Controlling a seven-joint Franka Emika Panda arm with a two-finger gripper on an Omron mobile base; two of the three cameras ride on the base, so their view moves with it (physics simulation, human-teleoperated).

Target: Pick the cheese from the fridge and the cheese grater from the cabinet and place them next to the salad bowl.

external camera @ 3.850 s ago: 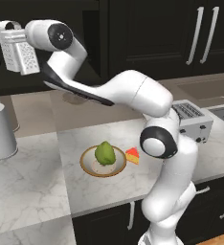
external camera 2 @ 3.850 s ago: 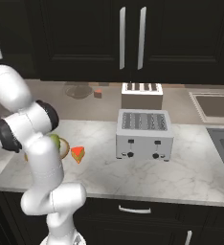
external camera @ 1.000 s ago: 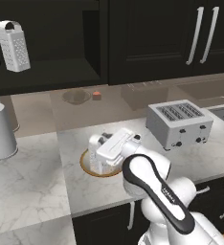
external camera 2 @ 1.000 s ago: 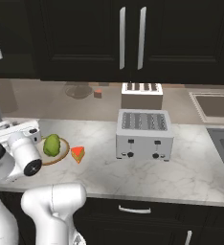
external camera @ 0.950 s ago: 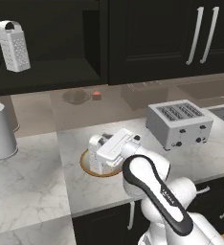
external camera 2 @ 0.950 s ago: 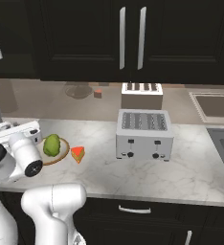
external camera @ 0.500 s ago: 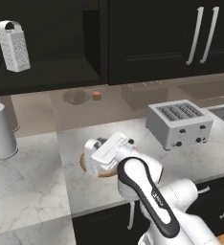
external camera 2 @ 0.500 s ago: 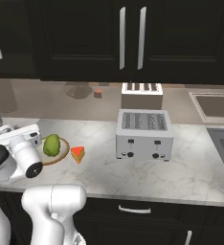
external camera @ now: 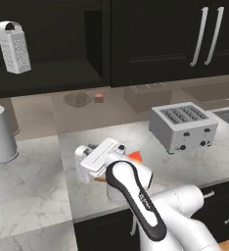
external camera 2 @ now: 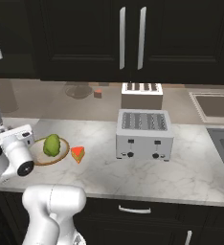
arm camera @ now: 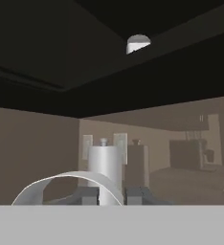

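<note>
cheese grater (external camera: 14,47) in cabinet (external camera: 53,73) | cheese (external camera 2: 77,153) just right of salad bowl (external camera 2: 47,155) | toaster (external camera 2: 144,134) further right

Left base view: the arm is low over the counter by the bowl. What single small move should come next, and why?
Probably raise the arm toward the cabinet. The gripper looks empty, low by the salad bowl, and the cheese grater is up in the cabinet. The cheese already lies on the bowl's other side.

Silver toaster (external camera: 183,126) stands on marble tabletop (external camera: 33,177); pale paper towel roll at left; tiny red reflection of the cheese in backsplash.
</note>
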